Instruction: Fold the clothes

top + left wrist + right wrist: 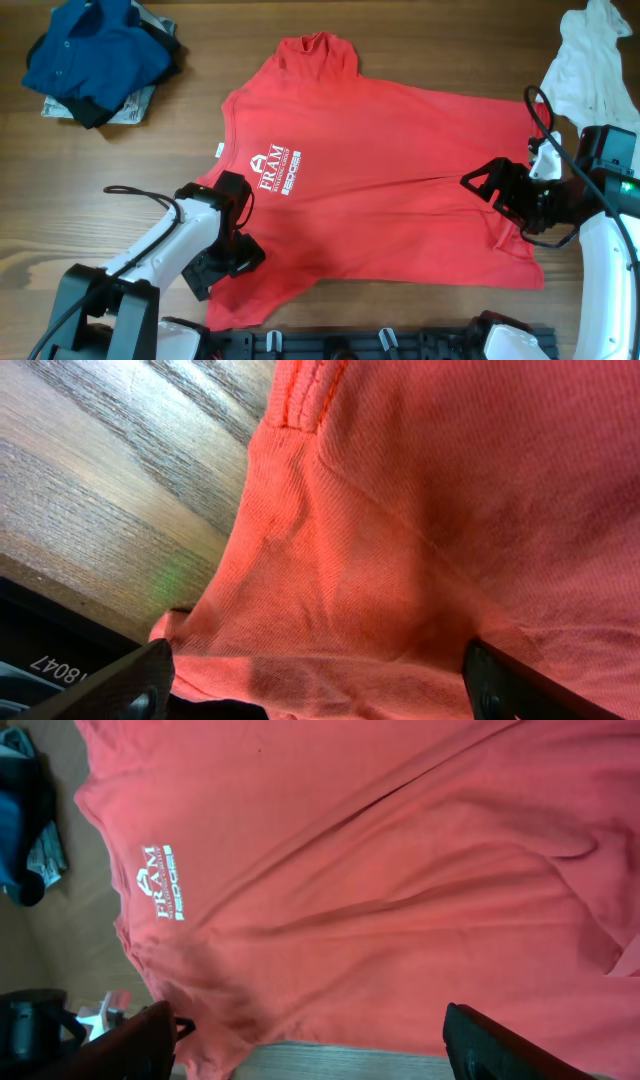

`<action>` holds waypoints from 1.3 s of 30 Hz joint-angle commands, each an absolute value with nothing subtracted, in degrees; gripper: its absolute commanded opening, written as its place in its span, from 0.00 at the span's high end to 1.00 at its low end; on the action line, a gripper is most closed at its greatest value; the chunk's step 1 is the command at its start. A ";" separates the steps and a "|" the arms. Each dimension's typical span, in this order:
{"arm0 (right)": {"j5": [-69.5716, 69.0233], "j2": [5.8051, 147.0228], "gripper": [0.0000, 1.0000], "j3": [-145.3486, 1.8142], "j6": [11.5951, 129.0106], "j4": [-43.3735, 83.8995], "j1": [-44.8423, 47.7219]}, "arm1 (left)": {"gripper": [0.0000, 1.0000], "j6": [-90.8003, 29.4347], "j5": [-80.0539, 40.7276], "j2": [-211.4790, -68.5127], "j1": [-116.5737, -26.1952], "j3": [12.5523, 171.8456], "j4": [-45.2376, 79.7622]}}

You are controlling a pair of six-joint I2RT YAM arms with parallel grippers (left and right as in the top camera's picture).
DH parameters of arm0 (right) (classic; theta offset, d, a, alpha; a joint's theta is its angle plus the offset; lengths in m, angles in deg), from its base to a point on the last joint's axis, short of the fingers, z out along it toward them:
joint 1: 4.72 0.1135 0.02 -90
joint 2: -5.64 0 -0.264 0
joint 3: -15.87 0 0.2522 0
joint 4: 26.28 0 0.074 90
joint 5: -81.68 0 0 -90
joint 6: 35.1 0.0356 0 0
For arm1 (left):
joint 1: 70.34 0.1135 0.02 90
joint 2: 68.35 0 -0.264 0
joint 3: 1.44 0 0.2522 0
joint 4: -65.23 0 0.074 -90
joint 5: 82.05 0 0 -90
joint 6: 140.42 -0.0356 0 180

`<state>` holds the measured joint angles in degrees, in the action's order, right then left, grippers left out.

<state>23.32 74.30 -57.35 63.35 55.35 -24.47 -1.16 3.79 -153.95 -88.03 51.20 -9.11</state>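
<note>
A large red T-shirt (380,170) with white lettering (277,171) lies spread flat across the middle of the table. My left gripper (232,255) is open low over its near left sleeve; the left wrist view shows red cloth (400,540) filling the space between the spread fingers (318,685). My right gripper (492,188) is open above the shirt's right side. The right wrist view shows the shirt (400,880) and its near hem between the wide fingers (310,1045). A blue collared shirt (95,45) lies at the far left. A white garment (590,65) lies at the far right.
The blue shirt rests on a patterned and dark cloth pile (110,105). A black rail (380,343) runs along the table's near edge. Bare wood table (100,160) shows left of the red shirt.
</note>
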 commanded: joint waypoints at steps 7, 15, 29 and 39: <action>22.77 73.56 0.14 -57.37 58.35 58.02 -24.19 | 0.10 -0.49 5.04 -154.41 -88.07 50.78 -12.02; 9.33 73.56 0.01 -57.13 78.83 53.82 -24.19 | 0.09 -0.66 4.60 -154.41 -88.07 50.43 -8.47; -12.00 73.50 0.00 -38.71 105.91 46.37 -28.65 | 0.00 -0.68 3.13 -154.39 -88.07 48.79 -7.86; -8.37 73.56 0.01 -38.62 96.90 44.95 -48.21 | 0.00 -0.68 3.29 -154.39 -88.07 48.79 -7.84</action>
